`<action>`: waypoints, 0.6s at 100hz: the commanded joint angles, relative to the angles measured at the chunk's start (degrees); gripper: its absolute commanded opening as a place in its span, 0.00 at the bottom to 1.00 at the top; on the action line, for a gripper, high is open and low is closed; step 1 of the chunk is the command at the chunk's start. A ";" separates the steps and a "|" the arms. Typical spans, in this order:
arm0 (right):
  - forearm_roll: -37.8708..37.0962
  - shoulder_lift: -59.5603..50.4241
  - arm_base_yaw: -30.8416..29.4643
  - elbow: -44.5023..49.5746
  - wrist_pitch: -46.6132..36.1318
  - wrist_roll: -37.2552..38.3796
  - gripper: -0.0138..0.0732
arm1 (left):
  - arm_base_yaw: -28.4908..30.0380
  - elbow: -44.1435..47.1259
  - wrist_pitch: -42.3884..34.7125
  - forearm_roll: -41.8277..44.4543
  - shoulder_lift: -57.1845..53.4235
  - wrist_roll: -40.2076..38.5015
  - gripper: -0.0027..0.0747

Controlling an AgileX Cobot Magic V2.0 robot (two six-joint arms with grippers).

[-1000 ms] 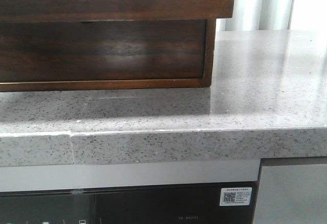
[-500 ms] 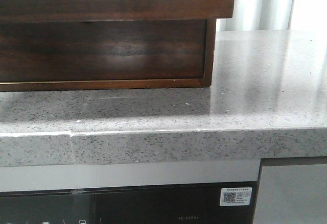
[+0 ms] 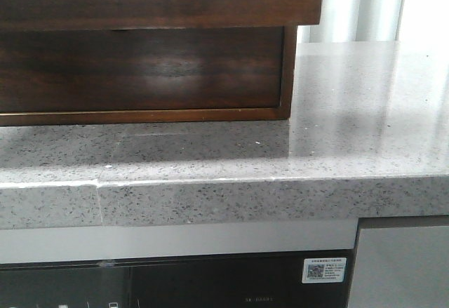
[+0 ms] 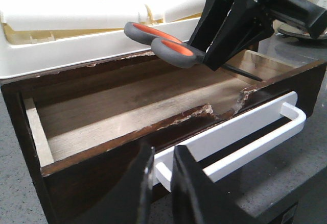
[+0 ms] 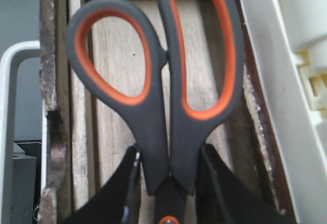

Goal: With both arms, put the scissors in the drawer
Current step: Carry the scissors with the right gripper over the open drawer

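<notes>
The scissors (image 4: pixel 161 43) (image 5: pixel 153 127), grey handles with orange inserts, hang over the open drawer (image 4: pixel 127 106). My right gripper (image 4: pixel 209 55) (image 5: pixel 167 157) is shut on them just behind the finger loops. Beneath them in the right wrist view lies the drawer's bare pale wooden floor (image 5: pixel 115 132). My left gripper (image 4: pixel 162 155) is closed around the near end of the drawer's white handle (image 4: pixel 245 132) at its dark front. From the front, the pulled-out drawer (image 3: pixel 161 3) overhangs at the top and neither gripper shows.
The dark wooden cabinet (image 3: pixel 140 69) stands on a speckled grey counter (image 3: pixel 351 111). A white foam tray (image 4: pixel 76 25) lies on top of the cabinet behind the drawer. A dish (image 4: pixel 301 30) sits beyond it. A black appliance front (image 3: pixel 210 280) is below the counter edge.
</notes>
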 commanded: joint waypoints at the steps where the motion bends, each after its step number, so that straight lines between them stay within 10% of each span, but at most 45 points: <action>1: 1.77 -1.72 0.16 -1.52 -1.89 -0.36 0.02 | 0.12 -1.59 -3.91 -1.21 0.73 -0.58 0.09; 34: 1.54 -1.55 0.16 -1.52 -2.01 -0.36 0.52 | 0.12 -1.59 -3.91 -1.21 0.73 -0.58 0.09; 60: 1.68 -3.18 0.16 -1.72 -3.54 0.04 0.52 | 0.12 -1.59 -3.91 -1.21 0.73 -0.58 0.09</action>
